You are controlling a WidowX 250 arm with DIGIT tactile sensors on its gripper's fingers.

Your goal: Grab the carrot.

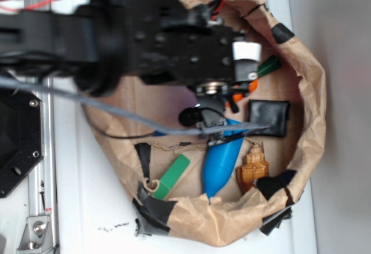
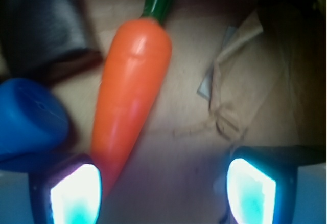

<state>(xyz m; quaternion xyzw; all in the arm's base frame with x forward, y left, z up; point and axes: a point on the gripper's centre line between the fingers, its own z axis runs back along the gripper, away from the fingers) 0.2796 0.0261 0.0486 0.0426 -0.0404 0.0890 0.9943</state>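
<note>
Your gripper (image 2: pixel 163 191) is wide open and empty, with the carrot (image 2: pixel 132 88) lying just beside the blue bottle (image 2: pixel 28 119), so pinch its thick middle since that smooth plastic looks slippery.

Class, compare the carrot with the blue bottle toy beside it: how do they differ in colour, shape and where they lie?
The carrot is bright orange with a green stem; the blue bottle is blue all over. The carrot tapers to a point; the bottle is rounder. The carrot lies under the arm, the bottle nearer the bag's rim. Both are smooth toys.
</note>
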